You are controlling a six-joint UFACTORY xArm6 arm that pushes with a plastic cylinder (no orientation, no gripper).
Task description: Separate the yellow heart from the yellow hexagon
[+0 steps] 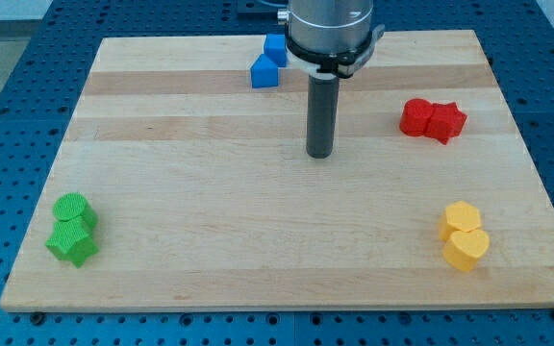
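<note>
The yellow hexagon (461,217) and the yellow heart (466,248) sit touching at the view's lower right of the wooden board (210,221), the hexagon just above the heart. My tip (320,154) rests on the board near its upper middle. It is well to the left of and above the yellow pair, touching no block.
Two red blocks (432,119) sit together at the right, to the right of my tip. Two blue blocks (269,61) sit at the top centre, left of the rod. A green cylinder (72,209) and a green star (73,242) sit at the lower left.
</note>
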